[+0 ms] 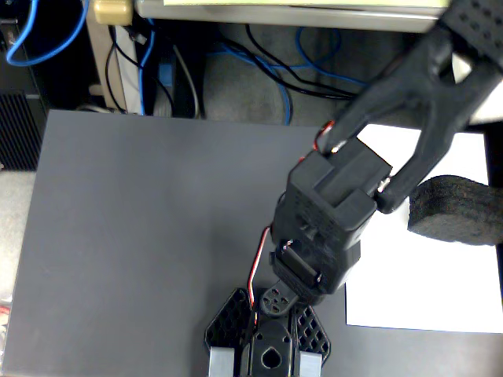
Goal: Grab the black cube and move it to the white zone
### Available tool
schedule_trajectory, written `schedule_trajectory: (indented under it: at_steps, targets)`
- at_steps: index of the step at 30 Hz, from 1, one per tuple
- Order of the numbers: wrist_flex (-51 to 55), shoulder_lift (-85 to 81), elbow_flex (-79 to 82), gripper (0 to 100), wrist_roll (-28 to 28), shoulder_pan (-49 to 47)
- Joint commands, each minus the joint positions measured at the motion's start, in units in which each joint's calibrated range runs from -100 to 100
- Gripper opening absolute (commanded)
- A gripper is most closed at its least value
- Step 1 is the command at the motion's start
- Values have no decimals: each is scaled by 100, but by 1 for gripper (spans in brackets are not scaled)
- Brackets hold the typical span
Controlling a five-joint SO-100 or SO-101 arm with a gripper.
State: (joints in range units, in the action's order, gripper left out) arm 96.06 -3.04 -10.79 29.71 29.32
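Note:
The black cube (456,208), an oblong rough foam block, lies on the white zone (424,290), a white sheet at the right of the fixed view. The block sits near the sheet's right side and is partly cut off by the frame edge. The black arm (338,212) rises from its base at the bottom centre and reaches up to the top right corner. One of its links passes just left of the block. The gripper's fingers are outside the frame, so nothing shows whether it holds anything.
A dark grey mat (157,236) covers most of the table. The arm's base (267,345) stands at its front edge. Blue and black cables (259,55) and a table leg (114,55) lie beyond the mat's far edge.

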Motion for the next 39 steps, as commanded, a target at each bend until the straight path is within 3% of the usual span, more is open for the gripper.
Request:
schedule_trajectory:
  at_steps: [1,5,10,15,18,20,24,27,30,34,39]
  targets:
    - [179,-448,-1152,34,-378,-320]
    - [325,-1473,-1804,33,-687,-496]
    - [325,-3161,-1768,1,-1133,-496]
    - [308,-3346,-1850,1,-1536,-658]
    - [274,-3354,-1850,1,-1892,-1887]
    - [316,-3354,-1850,1,-1945,-2123]
    - [342,-5160,-1560,1,-2049,-2145]
    - [274,-6790,72,1,-2128,-2196]
    - [51,-8008,1532,1,-2228,-2932]
    - [-9,-9545,2647,1,-2395,-3087]
    - [-678,-9654,4306,1,-2531,-3337]
